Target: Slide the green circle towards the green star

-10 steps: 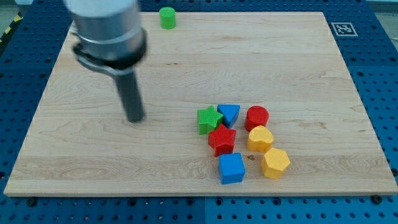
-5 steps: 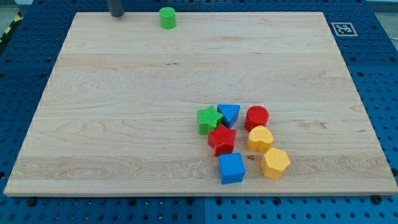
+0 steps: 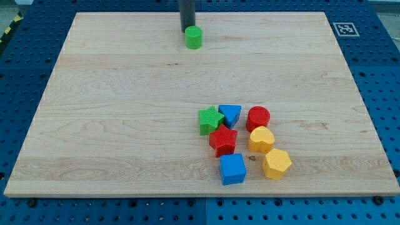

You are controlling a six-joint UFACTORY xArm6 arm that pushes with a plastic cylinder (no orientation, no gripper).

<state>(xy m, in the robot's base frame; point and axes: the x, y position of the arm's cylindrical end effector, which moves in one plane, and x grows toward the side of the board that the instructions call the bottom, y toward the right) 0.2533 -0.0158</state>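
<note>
The green circle [image 3: 194, 37] stands on the wooden board near the view's top, a little left of centre. My tip [image 3: 187, 31] is right at the circle's upper left side, touching or almost touching it. The green star [image 3: 210, 120] lies well below, at the left end of a cluster of blocks, touching the blue triangle [image 3: 230, 114] and the red star [image 3: 223, 140].
The cluster also holds a red circle [image 3: 258, 117], a yellow rounded block [image 3: 260, 139], a yellow hexagon [image 3: 276, 164] and a blue square [image 3: 233, 169]. A black-and-white marker [image 3: 344, 29] sits at the board's top right corner.
My tip went from the board's left middle up to the top edge, then right to the green circle. The circle has slid right and down from the top edge.
</note>
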